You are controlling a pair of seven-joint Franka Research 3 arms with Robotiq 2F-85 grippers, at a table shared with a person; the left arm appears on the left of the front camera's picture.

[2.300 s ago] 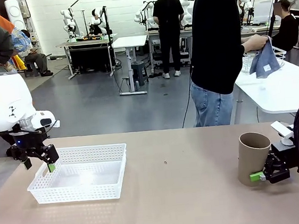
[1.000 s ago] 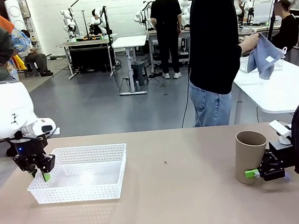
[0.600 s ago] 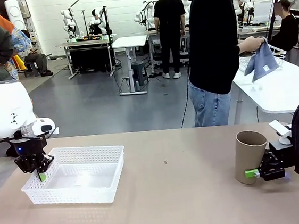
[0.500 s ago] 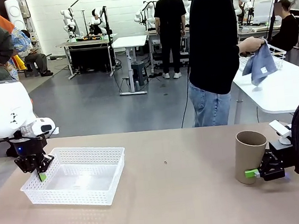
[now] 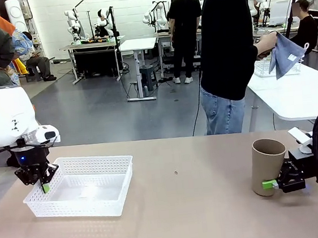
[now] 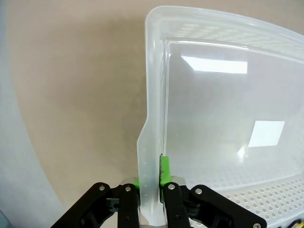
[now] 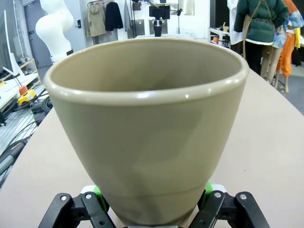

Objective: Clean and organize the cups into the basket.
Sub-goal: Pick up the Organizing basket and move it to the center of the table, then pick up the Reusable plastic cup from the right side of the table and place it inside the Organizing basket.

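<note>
A kraft brown cup (image 5: pixel 268 166) stands upright on the table at the right. My right gripper (image 5: pixel 272 185) straddles its base. In the right wrist view the cup (image 7: pixel 149 123) rises between the green pads (image 7: pixel 97 191), which press on its sides, so the gripper holds it. At the left, the white mesh basket (image 5: pixel 107 195) lies flat with nothing in it. My left gripper (image 5: pixel 42 186) is shut on its left rim. In the left wrist view the fingers (image 6: pixel 166 176) pinch the basket's wall (image 6: pixel 153 95), one inside and one outside.
A person in a black top (image 5: pixel 228 43) stands beyond the far edge, turned to a white side table (image 5: pixel 299 96), holding a blue cloth (image 5: pixel 285 54). Bare tabletop (image 5: pixel 190 201) lies between basket and cup.
The basket has slid a little left and turned slightly under my left gripper. The right jaws have closed in a little on the cup. The person raised the cloth.
</note>
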